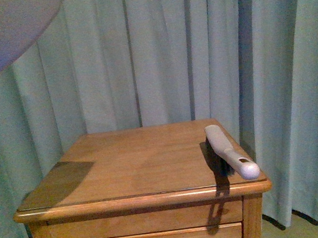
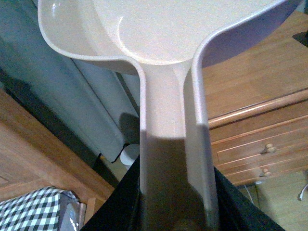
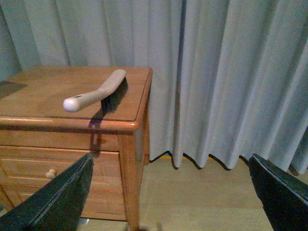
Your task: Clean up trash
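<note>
Your left hand (image 2: 175, 216) grips the dustpan (image 2: 163, 29) by its handle, pan raised. Right hand (image 3: 166, 197) gapes wide, empty. Brush (image 1: 229, 150) lies along the desk (image 1: 135, 167) right edge. Trash: white bin beside the desk.

Dim, bluish, grainy indoor light — the brush (image 1: 231, 152) casts a hard shadow down the cabinet (image 1: 130, 224) front.
</note>
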